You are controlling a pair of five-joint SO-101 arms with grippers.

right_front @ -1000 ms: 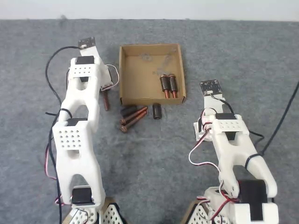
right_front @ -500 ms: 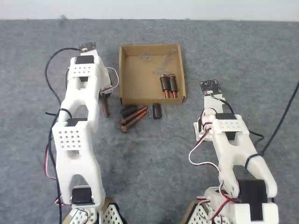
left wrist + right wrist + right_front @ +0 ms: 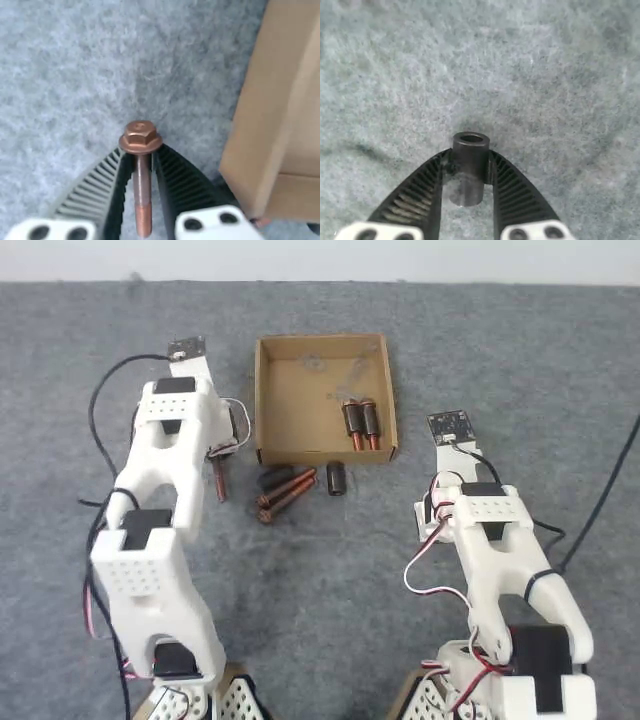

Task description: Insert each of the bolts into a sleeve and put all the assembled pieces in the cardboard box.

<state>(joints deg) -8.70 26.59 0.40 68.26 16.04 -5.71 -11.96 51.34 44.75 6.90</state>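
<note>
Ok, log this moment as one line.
left tool: shut on bolt | right tool: shut on sleeve | cardboard box: two assembled pieces inside

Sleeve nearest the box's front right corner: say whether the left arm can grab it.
Probably not yet: the left gripper is shut on a bolt, leaving nothing free to take the sleeve.

Light: bright, even and diffuse, falling from overhead. The table [image 3: 330, 580] is uniformly lit in the high view, with faint, soft-edged shadows close under both arms.

At the left gripper [image 3: 141, 155], the clamped bolt [image 3: 141, 136] has a soft highlight on its head and no hard glare. The box [image 3: 280, 100] beside it shows a pale lit wall, dark at its base.

At the right gripper [image 3: 470, 156], the gripped sleeve [image 3: 470, 145] has a dull sheen on its rim, and a soft dark patch lies on the table nearby.
</note>
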